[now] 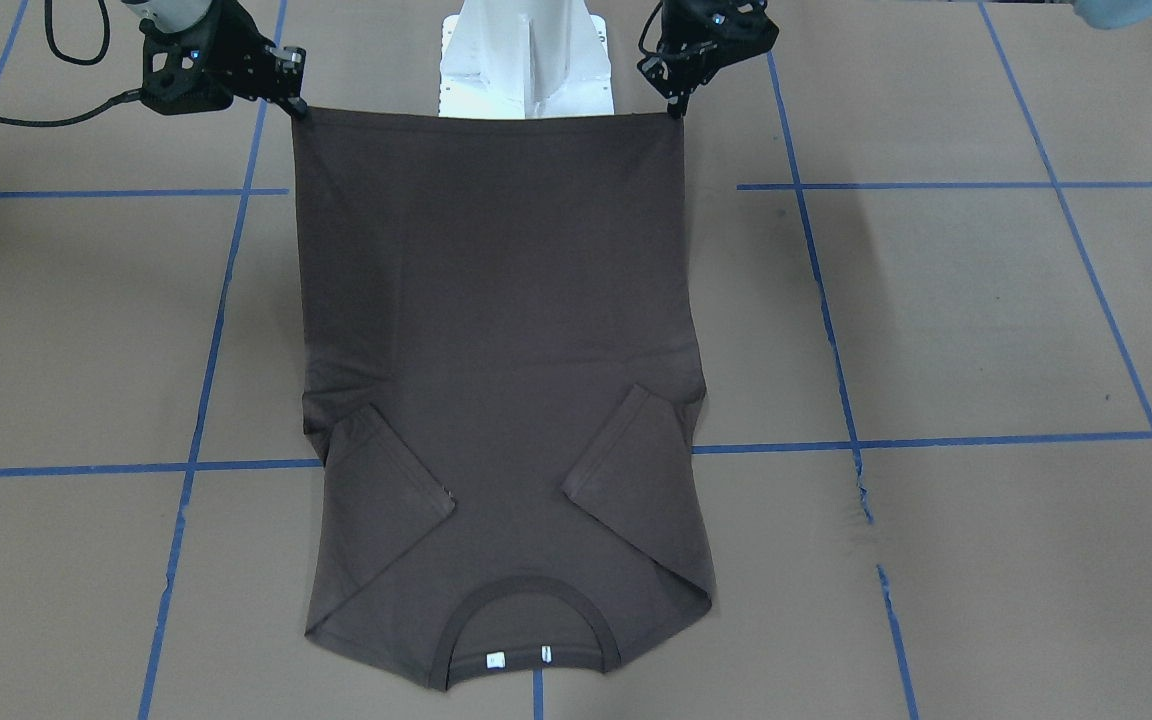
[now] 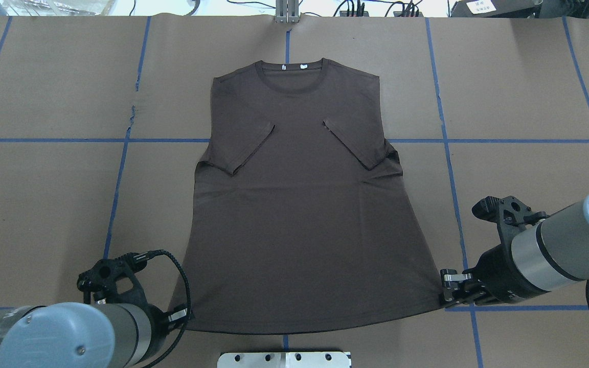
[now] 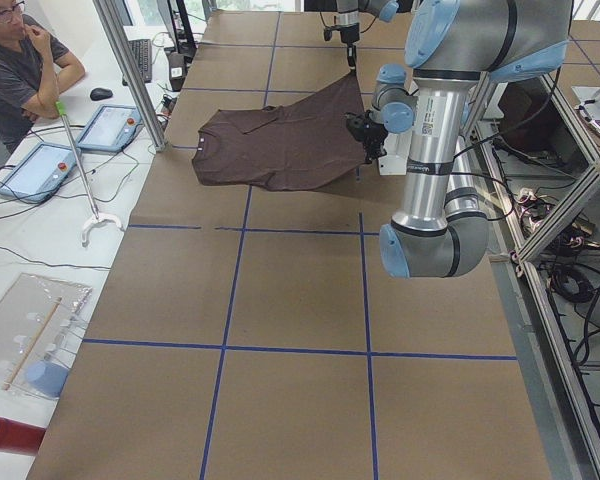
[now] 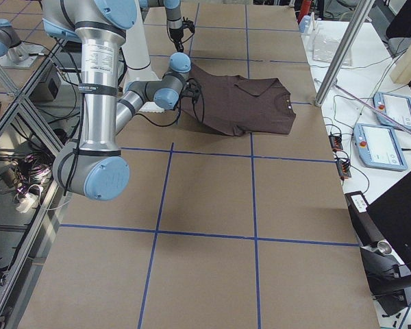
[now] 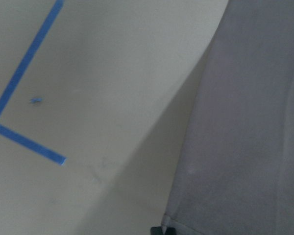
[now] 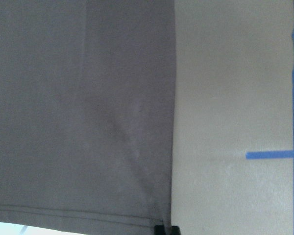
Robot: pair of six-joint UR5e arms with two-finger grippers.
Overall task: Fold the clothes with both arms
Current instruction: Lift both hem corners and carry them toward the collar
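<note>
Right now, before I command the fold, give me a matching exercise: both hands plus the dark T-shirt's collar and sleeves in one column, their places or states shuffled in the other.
Column one:
1. black two-finger left hand
2. black two-finger right hand
3. round ribbed collar of the dark grey-brown T-shirt
4. short sleeves

Column two:
A. folded inward over the shirt's body
B. shut on the hem corner at the overhead view's right
C. at the shirt's end farthest from the robot
D. shut on the hem corner at the overhead view's left

Pairs: 1-D, 2-B, 3-C, 4-A.

Even, bright overhead light; soft shadows beside the T-shirt [image 1: 496, 300]; wrist views blurred.
</note>
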